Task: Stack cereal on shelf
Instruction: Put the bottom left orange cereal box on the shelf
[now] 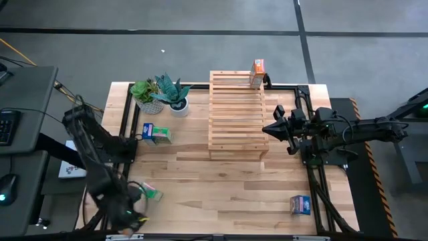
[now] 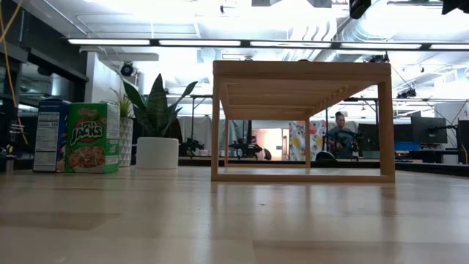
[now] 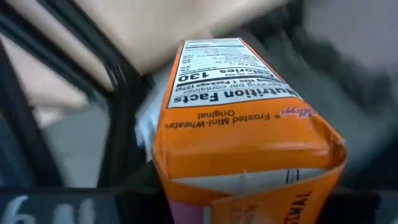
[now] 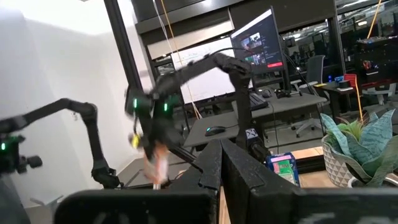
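Note:
My left gripper (image 1: pixel 130 219) is over the table's near left corner, shut on an orange cereal box (image 3: pixel 242 118), which also shows blurred in the right wrist view (image 4: pixel 155 165). My right gripper (image 1: pixel 267 128) is shut and empty at the right edge of the wooden slat shelf (image 1: pixel 235 114). Another orange box (image 1: pixel 258 72) stands on the shelf's far right corner. A blue and a green box (image 1: pixel 157 134) stand together left of the shelf. A green box (image 1: pixel 152 193) lies near my left gripper. A blue box (image 1: pixel 300 204) stands at the near right. My left gripper holds the orange box by the end nearest the wrist (image 3: pixel 249 193). The fingers are hidden below the picture's edge, so the kind of hold does not show. The box reaches out ahead of the gripper, its nutrition panel (image 3: pixel 230 81) facing the camera, and it looks lifted clear of the table.
Two potted plants (image 1: pixel 164 94) stand at the far left, behind the blue and green boxes. A black frame rail (image 1: pixel 127 120) runs along the table's left and right sides. Bare wood (image 1: pixel 227 194) lies in front of the shelf. The low view shows the shelf's open underside (image 2: pixel 300 132).

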You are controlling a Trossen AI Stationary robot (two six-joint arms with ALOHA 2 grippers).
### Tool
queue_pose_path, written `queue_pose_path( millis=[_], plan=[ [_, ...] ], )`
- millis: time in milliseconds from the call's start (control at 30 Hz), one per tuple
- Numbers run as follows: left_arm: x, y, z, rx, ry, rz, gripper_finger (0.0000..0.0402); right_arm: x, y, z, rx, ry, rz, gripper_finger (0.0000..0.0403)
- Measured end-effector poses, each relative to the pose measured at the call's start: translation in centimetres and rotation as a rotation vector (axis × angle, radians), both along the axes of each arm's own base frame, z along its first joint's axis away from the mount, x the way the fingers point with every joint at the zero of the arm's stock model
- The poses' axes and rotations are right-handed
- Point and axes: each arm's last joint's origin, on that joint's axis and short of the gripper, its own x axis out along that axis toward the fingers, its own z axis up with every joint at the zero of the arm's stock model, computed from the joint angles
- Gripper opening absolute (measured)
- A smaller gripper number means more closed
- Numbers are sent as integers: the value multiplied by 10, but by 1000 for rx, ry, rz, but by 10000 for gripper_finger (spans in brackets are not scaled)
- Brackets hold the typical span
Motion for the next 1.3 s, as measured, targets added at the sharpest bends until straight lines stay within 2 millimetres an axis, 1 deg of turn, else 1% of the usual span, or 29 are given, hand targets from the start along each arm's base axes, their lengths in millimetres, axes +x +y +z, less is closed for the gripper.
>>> queue_pose_path(
  millis=[67,100,200,267,333,400,467,533,700,800,933,1033,1167,1267,1300],
  plan=[
    [-5,12,34,-85,-98,28,151,0,0,0,0,0,0,0],
    [-6,21,51,-113,-178,74,151,0,0,0,0,0,0,0],
    [-2,58,91,-98,-503,274,149,0,0,0,0,0,0,0],
    [8,84,109,-10,-705,356,146,0,0,0,0,-1,0,0],
    [24,109,119,105,-833,353,143,0,0,1,1,-7,0,0],
    [46,133,120,222,-887,301,142,-1,0,3,4,-28,1,0],
    [69,155,116,308,-900,225,142,-1,0,6,4,-59,1,0],
    [92,182,113,399,-910,163,142,-3,0,9,3,-96,0,0],
    [140,244,116,609,-959,42,141,-7,0,20,9,-214,-10,0],
    [163,276,118,715,-965,-28,141,-9,-1,23,18,-260,-32,0],
    [187,313,114,824,-928,-111,141,-9,-3,25,47,-276,-106,0],
    [203,336,111,883,-887,-212,141,-9,-5,25,61,-274,-143,0],
    [216,362,113,927,-819,-352,141,-9,-7,24,87,-265,-206,0],
    [220,377,118,955,-760,-453,141,-8,-8,23,103,-250,-255,0],
    [222,381,115,967,-747,-485,141,-8,-8,22,105,-238,-270,0]
  ],
)
